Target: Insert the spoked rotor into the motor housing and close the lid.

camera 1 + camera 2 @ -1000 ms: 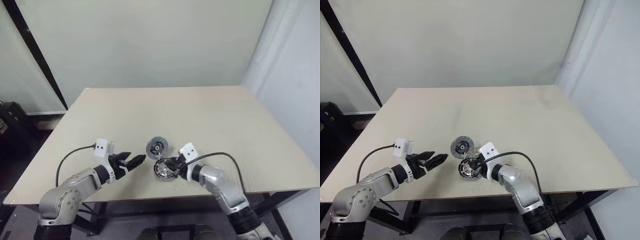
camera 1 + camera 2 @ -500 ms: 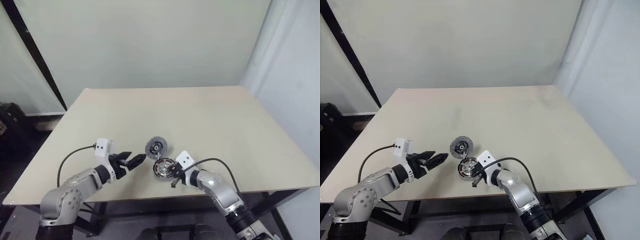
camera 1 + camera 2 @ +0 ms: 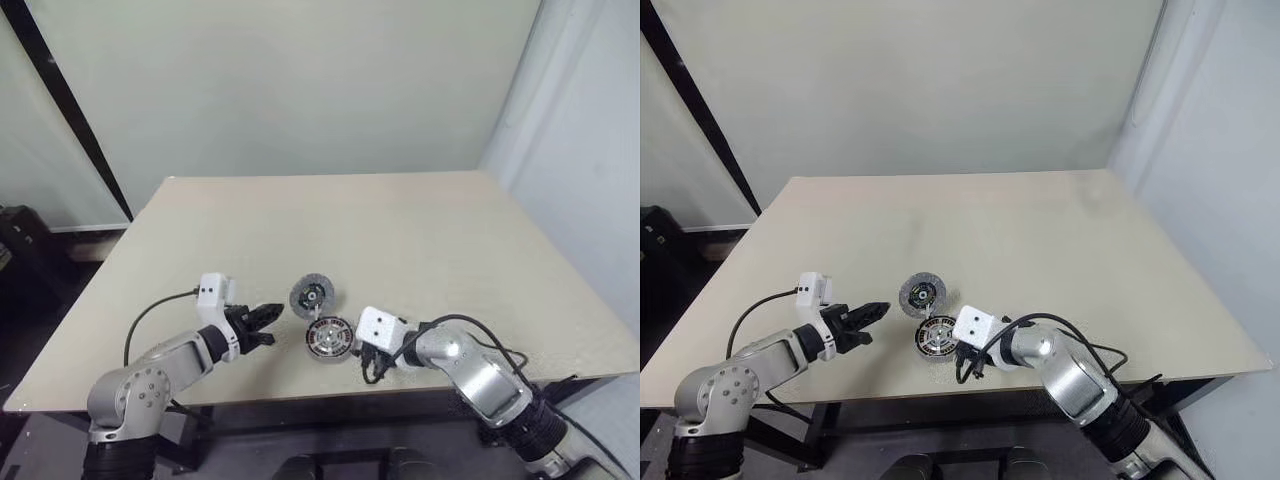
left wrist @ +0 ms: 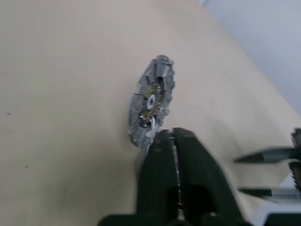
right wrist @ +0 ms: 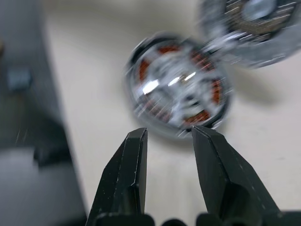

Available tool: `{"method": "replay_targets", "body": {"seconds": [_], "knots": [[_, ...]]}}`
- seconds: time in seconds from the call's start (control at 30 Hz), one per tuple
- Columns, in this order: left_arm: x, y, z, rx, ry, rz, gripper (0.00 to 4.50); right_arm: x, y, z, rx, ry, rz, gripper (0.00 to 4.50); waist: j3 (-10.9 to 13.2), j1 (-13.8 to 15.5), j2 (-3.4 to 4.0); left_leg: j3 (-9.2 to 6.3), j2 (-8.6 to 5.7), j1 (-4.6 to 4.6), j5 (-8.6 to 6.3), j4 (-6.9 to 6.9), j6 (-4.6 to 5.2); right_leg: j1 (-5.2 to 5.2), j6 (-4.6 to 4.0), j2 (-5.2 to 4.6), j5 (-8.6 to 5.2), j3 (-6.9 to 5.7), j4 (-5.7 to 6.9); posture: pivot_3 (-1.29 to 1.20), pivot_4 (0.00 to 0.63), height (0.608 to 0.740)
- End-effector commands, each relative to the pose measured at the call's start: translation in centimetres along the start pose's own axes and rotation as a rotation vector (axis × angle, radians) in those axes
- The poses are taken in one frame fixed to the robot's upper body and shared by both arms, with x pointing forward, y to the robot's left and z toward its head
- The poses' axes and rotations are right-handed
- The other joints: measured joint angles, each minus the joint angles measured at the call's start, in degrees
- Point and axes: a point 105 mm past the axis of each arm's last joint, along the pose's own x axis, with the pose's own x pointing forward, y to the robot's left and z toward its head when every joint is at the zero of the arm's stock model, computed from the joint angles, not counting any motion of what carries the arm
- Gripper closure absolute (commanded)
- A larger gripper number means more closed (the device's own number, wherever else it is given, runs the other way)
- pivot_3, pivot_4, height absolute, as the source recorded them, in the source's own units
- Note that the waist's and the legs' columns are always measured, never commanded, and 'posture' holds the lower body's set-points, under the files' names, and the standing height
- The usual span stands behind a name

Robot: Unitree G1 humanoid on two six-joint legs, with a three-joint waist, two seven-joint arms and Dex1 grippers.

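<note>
The round flat motor housing with coppery-brown windings [image 3: 329,338] lay flat near the front edge of the pale beige bench [image 3: 420,240]. Silvery spokes seemed to cross its centre, so the spoked rotor probably sat in it already, though the views could not settle that. The flat round speckled grey lid with a dark hub [image 3: 311,296] lay just behind it, their rims close or touching.

Both parts looked like stiff, dense metal, small and probably heavier than their size suggests. The lid's notched rim and uneven face could still slip under hard fingers, so a pinch across the edge, or at the hub, seemed the safest hold. The housing's fine windings looked fragile and best left untouched, with any hold kept to its outer rim.

The left claw [image 3: 268,316] was clenched on nothing, its tip just left of the lid. The right claw [image 5: 168,136] stood part-way released and empty, fingers apart, just beside the housing's right side.

The bench top was smooth, matt and level, likely letting discs slide if nudged. Behind it rose a plain pale green wall [image 3: 300,90], with a dark slanting post [image 3: 75,110] at the left.
</note>
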Motion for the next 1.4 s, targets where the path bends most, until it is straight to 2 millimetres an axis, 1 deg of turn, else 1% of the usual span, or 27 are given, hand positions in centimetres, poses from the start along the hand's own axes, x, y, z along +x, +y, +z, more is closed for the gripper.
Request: {"method": "replay_targets", "body": {"seconds": [0.03,0.1,0.17,0.23,0.33,0.5,0.83,1.13,1.4], "knots": [[0.1,-0.4,0.9,0.003,-0.021,-0.007,4.47,-0.5,-0.1,1.7,-0.132,0.002,0.022,2.89,0.0,0.0,-0.01,0.0,0.0,0.0,0.0,0.02,0.0,0.01,0.0,0.0,0.0,0.0,0.0,0.0,0.0,0.74],[0.3,-0.3,0.8,0.001,-0.014,0.0,4.47,-0.4,-0.6,2.4,-0.176,-0.01,0.004,2.89,0.0,0.0,-0.03,0.02,0.03,0.0,0.0,0.07,0.0,0.01,0.0,0.0,0.0,-0.01,0.01,0.0,0.0,0.74],[0.4,-0.3,0.6,-0.002,-0.01,0.002,4.47,-0.3,-0.6,2.4,-0.199,0.006,0.03,2.89,0.0,0.0,-0.03,0.03,0.03,0.0,0.0,0.11,0.0,0.03,0.0,0.0,0.0,-0.01,0.01,0.0,0.0,0.74],[0.4,-0.3,0.5,-0.005,-0.007,0.004,4.5,-0.3,-0.3,2.4,-0.201,0.023,0.065,2.51,0.0,0.0,-0.06,0.03,0.02,0.0,0.0,0.14,0.0,0.06,0.0,0.0,0.0,-0.01,0.01,0.0,0.0,0.74],[0.5,-0.2,0.3,-0.009,0.0,0.01,4.5,-0.2,0.3,2.6,-0.223,0.039,0.113,1.75,0.0,0.0,-0.09,-0.02,-0.01,-0.01,0.0,0.16,0.0,0.08,0.0,0.0,0.0,-0.01,0.01,0.0,0.0,0.74],[0.5,0.0,-0.1,-0.018,0.007,0.024,4.5,0.3,0.4,3.0,-0.283,0.055,0.124,0.04,0.0,0.0,-0.1,-0.01,-0.01,0.0,0.0,0.15,0.0,0.06,0.0,0.0,0.0,-0.01,0.05,0.0,0.0,0.74],[0.7,0.0,-0.5,-0.02,0.024,0.04,4.5,1.5,0.1,2.7,-0.389,0.147,0.162,0.02,0.0,0.0,-0.11,-0.02,-0.02,0.01,0.0,0.16,0.0,0.08,0.01,0.01,0.01,-0.01,0.08,0.0,0.0,0.74],[0.4,0.3,-0.8,-0.02,0.031,0.059,4.5,2.5,-0.6,2.0,-0.413,0.186,0.168,0.02,0.0,0.0,-0.12,-0.04,-0.02,0.02,0.02,0.16,0.02,0.08,0.0,0.03,0.02,0.0,0.13,0.0,0.0,0.74],[0.3,0.4,-0.8,-0.02,0.029,0.064,4.5,3.1,-0.8,1.8,-0.415,0.194,0.172,0.02,0.0,0.0,-0.12,-0.04,-0.03,0.04,0.02,0.16,0.02,0.09,-0.01,0.03,0.02,0.01,0.14,0.0,0.0,0.74]]}}
